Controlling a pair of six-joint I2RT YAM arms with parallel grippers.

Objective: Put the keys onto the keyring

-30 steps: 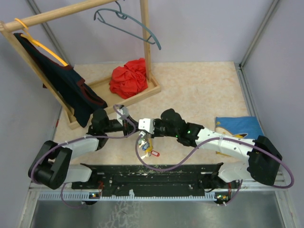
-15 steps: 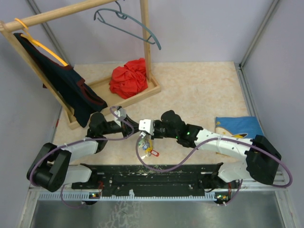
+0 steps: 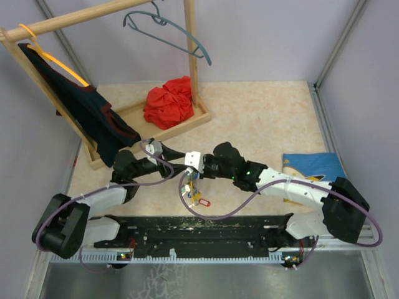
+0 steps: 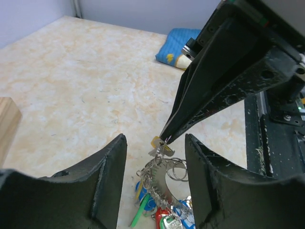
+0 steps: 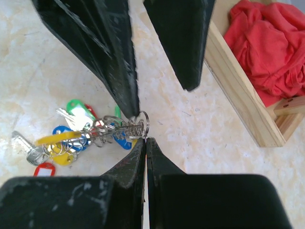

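Note:
The keyring [image 4: 166, 177], a grey metal crescent with a yellow end, hangs from my right gripper [image 5: 145, 139], which is shut on its top. Several keys with green [image 4: 140, 211], red and blue tags dangle from it on small split rings just above the table. My left gripper [image 4: 155, 137] is open, one finger on each side of the keyring without touching it. In the right wrist view the keys [image 5: 71, 136] spread to the left below the left fingers [image 5: 112, 62]. From above, the bunch of keys [image 3: 192, 193] hangs between the left gripper [image 3: 179, 158] and the right gripper [image 3: 189, 174].
A wooden rack base [image 3: 128, 121] holds a red cloth [image 3: 169, 101]. A grey hanger [image 3: 168, 28] and a dark garment [image 3: 87, 109] hang from the rack's rail. A blue cloth [image 3: 313, 166] lies at the right. The black rail [image 3: 199, 227] runs along the near edge.
My left gripper has opened, one finger on each side of the keyring. The right gripper still holds the keyring with the keys hanging.

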